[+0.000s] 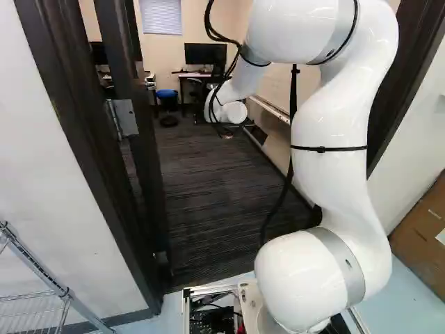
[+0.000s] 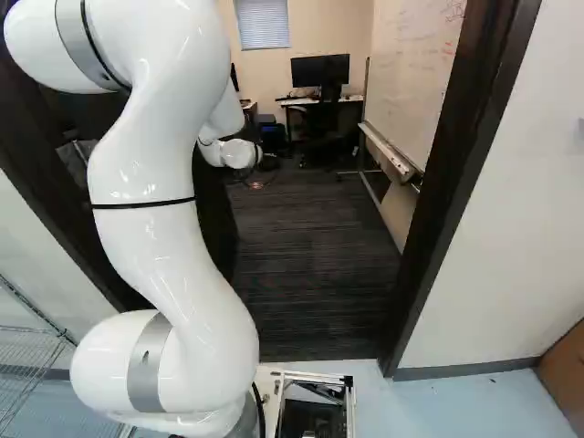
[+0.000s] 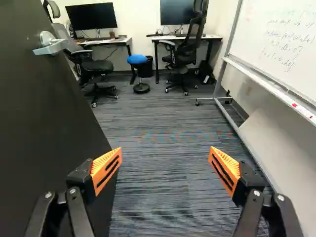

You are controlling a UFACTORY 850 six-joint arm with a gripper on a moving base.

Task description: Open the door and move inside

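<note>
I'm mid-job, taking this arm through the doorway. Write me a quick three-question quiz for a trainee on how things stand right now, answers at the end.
1. True or false: the door stands open, and the tool is clear of the door handle.

2. Multiple choice: what stands beside the carpet, across from the door?
A. A filing cabinet
B. A whiteboard on a frame
C. A sofa

3. Fill in: in the wrist view, the tool's two orange-padded fingers stand ____, gripping nothing.

Key: 1 true; 2 B; 3 open
</note>
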